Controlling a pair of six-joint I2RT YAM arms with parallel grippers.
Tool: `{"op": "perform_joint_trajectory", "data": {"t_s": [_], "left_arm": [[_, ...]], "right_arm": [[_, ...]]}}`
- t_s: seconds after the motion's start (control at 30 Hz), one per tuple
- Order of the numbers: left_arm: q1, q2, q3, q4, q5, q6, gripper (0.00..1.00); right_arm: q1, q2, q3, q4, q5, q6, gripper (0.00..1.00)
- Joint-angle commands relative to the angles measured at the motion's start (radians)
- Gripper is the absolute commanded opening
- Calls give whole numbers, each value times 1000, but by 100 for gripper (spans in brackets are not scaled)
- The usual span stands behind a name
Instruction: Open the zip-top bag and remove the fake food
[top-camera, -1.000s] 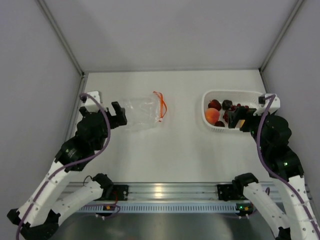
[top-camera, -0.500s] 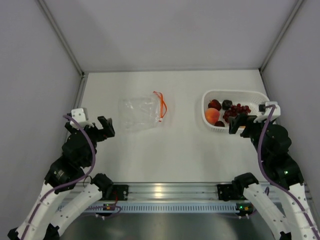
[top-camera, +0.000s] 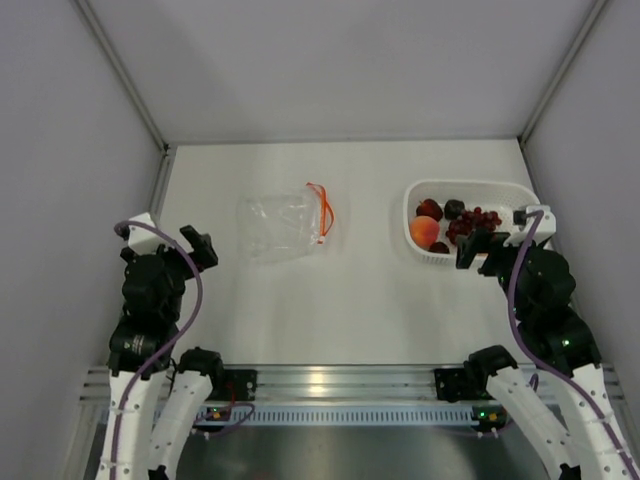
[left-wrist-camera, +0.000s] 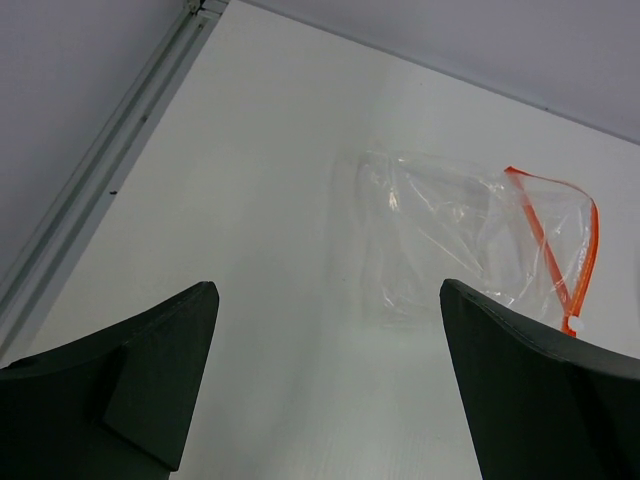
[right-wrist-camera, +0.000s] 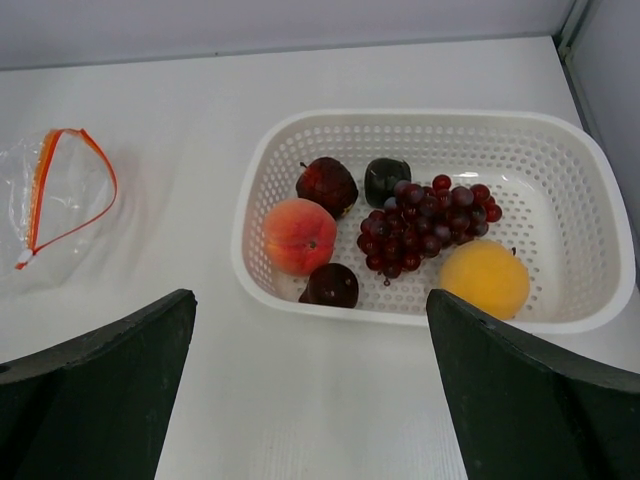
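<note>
The clear zip-top bag (top-camera: 285, 224) lies flat and empty on the table, its red-orange zip strip (top-camera: 322, 212) gaping on the right; it also shows in the left wrist view (left-wrist-camera: 470, 235) and at the left edge of the right wrist view (right-wrist-camera: 55, 205). The fake food sits in a white perforated basket (top-camera: 415, 205): a peach (right-wrist-camera: 299, 235), a yellow-orange fruit (right-wrist-camera: 484, 278), a grape bunch (right-wrist-camera: 420, 222) and small dark pieces (right-wrist-camera: 331, 285). My left gripper (top-camera: 197, 247) is open and empty, left of the bag. My right gripper (top-camera: 472, 247) is open and empty, at the basket's near edge.
Grey walls enclose the white table on the left, back and right. An aluminium rail (top-camera: 320, 385) runs along the near edge between the arm bases. A metal strip (left-wrist-camera: 110, 180) borders the table's left side.
My left arm has pulled back and to the left, away from the bag. My right gripper has barely moved. The bag and the fruit have not moved.
</note>
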Motion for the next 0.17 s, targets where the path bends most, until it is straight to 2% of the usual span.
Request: {"op": "perform_joint_trajectory", "data": {"t_s": [0.0, 0.13], "left_arm": [[9, 2, -13, 61, 71, 4, 98], [9, 4, -15, 64, 70, 4, 98]], "right_arm": [[13, 12, 9, 45, 17, 6, 99], [13, 24, 13, 48, 14, 9, 100]]}}
